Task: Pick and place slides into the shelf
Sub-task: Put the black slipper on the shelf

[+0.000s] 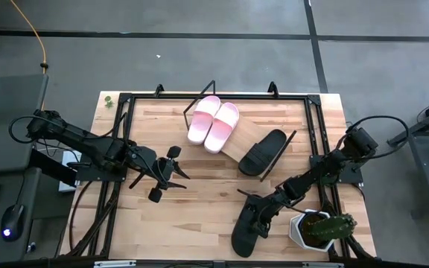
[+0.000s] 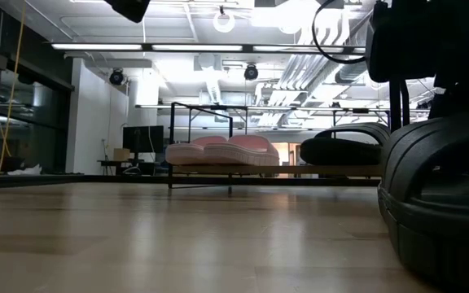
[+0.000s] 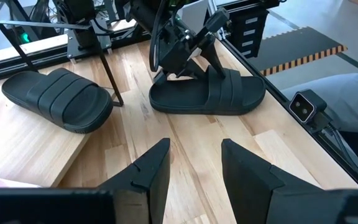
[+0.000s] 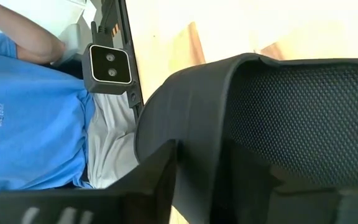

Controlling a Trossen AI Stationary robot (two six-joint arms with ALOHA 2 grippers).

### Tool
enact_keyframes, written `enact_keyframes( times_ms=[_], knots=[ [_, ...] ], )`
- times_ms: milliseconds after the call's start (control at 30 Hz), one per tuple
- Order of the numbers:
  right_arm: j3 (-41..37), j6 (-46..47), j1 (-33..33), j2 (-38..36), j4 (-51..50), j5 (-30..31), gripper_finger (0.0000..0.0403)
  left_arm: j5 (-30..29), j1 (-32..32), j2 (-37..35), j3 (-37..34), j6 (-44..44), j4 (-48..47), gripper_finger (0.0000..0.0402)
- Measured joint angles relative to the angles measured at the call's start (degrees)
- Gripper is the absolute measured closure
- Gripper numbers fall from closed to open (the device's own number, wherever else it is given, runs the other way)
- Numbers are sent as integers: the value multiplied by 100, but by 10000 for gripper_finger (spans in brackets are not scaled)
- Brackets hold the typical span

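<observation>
Tabletop (image 1: 199, 201) bears black slide (image 1: 246, 229), right hand (image 1: 258, 216) astride its strap.

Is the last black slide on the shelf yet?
No. This black slide lies flat on the tabletop, away from the shelf, with the right gripper at its strap.

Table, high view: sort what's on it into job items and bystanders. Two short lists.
Job items:
- pink slides, on the shelf
- black slide, on the shelf
- second black slide, on the tabletop, at the right gripper
- shelf
- left gripper, open, over bare tabletop

Bystanders:
- potted cactus, near right corner
</observation>
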Motion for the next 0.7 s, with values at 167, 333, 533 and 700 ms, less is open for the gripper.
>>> enact_keyframes(
  times_ms=[167,333,533,700],
  knots=[
    [9,-147,0,0,19,25,347,0,-1,-1,0,1,0,273],
    [9,-229,-15,-2,19,21,397,0,-1,-1,1,-1,0,273],
    [9,-310,-15,-2,2,31,397,0,-1,1,1,0,0,273],
    [9,-325,-15,-4,-7,31,399,0,0,-1,0,1,0,273]
  ],
)
